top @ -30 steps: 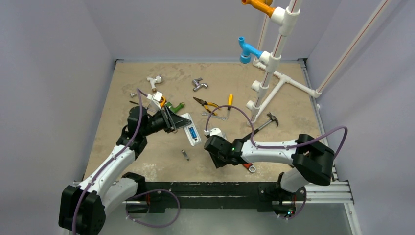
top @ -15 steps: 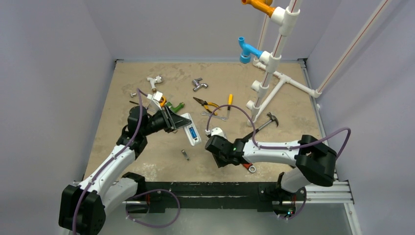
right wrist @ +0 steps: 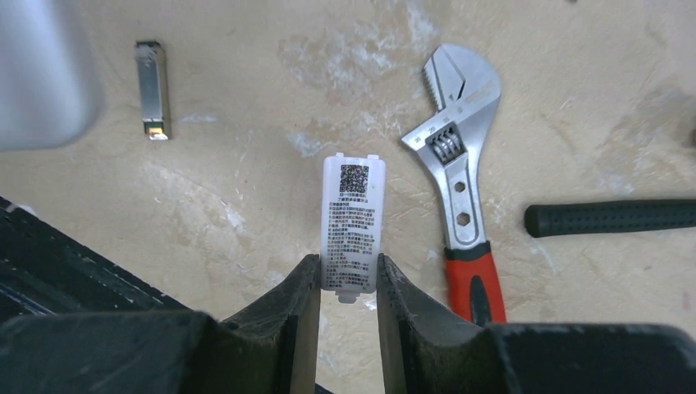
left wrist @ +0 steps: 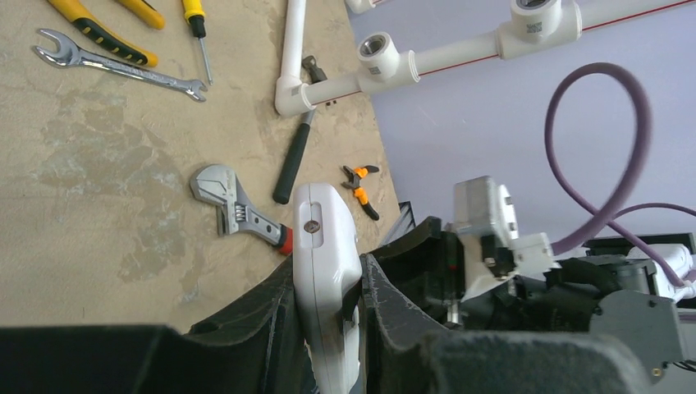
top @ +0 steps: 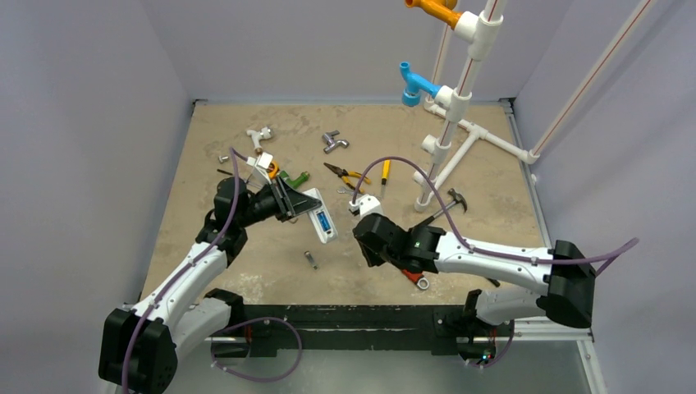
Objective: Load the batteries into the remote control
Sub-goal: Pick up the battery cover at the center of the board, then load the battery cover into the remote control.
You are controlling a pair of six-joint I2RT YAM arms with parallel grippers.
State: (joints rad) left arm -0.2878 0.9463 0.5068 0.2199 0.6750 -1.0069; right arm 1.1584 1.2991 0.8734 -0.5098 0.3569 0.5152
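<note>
My left gripper (top: pixel 289 202) is shut on the white remote control (top: pixel 320 215) and holds it above the table, back side up. Blue batteries (top: pixel 323 222) show in its recess. In the left wrist view the remote (left wrist: pixel 324 254) stands edge-on between the fingers of the left gripper (left wrist: pixel 326 291), and the batteries are hidden. My right gripper (right wrist: pixel 348 275) is shut on a small white battery cover (right wrist: pixel 351 213) with a printed label and QR code. In the top view the right gripper (top: pixel 371 249) hangs to the right of the remote, and the cover is hidden there.
A red-handled wrench (right wrist: pixel 460 213) lies just right of the cover, a black hammer handle (right wrist: pixel 611 217) beyond it. A small silvery metal piece (right wrist: pixel 152 90) lies at the left. Pliers (top: pixel 346 174), a screwdriver (top: pixel 384 169) and a white pipe frame (top: pixel 460 123) stand farther back.
The right arm has stretched out, its elbow swinging right, and its gripper has shifted slightly toward the back. The left arm and remote have not moved.
</note>
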